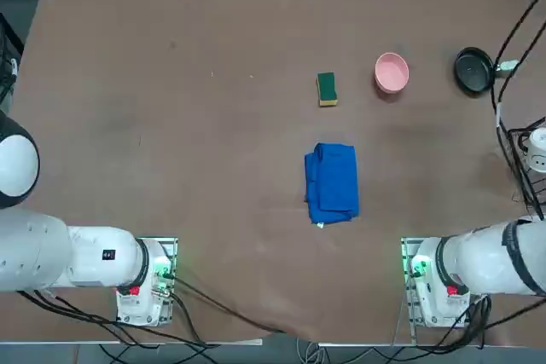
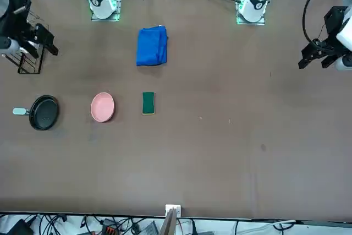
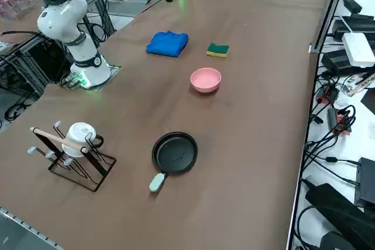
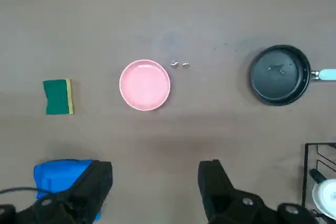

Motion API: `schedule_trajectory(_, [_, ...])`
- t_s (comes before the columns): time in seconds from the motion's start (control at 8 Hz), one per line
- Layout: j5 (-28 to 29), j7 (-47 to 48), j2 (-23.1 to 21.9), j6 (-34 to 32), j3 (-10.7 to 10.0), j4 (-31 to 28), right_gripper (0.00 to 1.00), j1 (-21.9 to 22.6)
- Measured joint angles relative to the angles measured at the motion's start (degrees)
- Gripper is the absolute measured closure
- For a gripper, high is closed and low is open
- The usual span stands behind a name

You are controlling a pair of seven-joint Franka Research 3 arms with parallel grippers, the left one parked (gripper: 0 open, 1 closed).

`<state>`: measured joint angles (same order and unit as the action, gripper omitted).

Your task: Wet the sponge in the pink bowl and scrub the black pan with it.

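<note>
Nearest the robot: right tool point(image 4: 156, 165), up over the worktop point(image 1: 256, 125), robot side of the pink bowl point(image 1: 392, 72) & off to its right; fingers wide apart, nothing btwn them. Blue cloth point(image 1: 332, 183), folded, lies nearer than the bowl & to its left. Wire rack point(image 3: 61, 140) w/ white mug point(image 3: 81, 134) in it: nearer than bowl, well to its right. Sponge point(image 1: 327, 89): left of bowl, a bit nearer the robot, green side up, yellow layer under. Black pan point(image 1: 473, 70): right of bowl, approx. level w/ it, upright, light handle pointing away from bowl. Few water drops point(image 4: 175, 64) just beside bowl, pan side.
</note>
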<state>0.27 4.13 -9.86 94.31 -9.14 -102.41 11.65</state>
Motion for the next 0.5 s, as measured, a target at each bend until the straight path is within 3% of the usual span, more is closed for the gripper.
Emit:
schedule_trajectory(0.25, [0.0, -0.1, -2.1, 0.3, 0.6, -1.9, 0.0, -0.3])
schedule_trajectory(0.5, [-0.1, -0.1, -0.9, -0.1, 1.7, -0.7, 0.0, -0.3])
